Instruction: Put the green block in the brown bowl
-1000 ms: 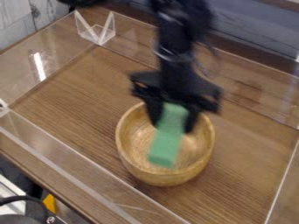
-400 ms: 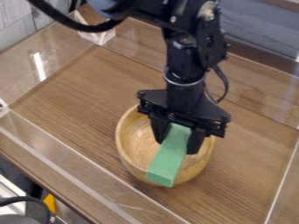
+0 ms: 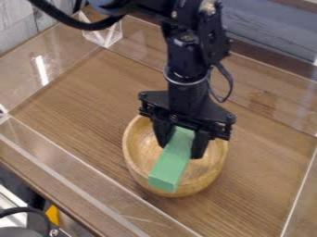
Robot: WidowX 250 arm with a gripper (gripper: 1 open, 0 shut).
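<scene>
The black pincer (image 3: 184, 132) is seen pointing straight down over the brown bowl (image 3: 139, 148), which stands on the wooden counter (image 3: 87, 97) in the lower middle of the view. Its two jaws are closed as far as the green block (image 3: 172, 157) allows, and the upper end of the block is clamped between them. The block is held tilted: from the pincer it runs down toward about 7 o'clock, and its lower end hides part of the bowl's front rim from view. Whether this lower end touches the wood of the bowl cannot be told for sure. The black arm (image 3: 192, 46) rises from the pincer toward 12 o'clock. Clear plastic walls (image 3: 74, 199) are placed around the counter.
</scene>
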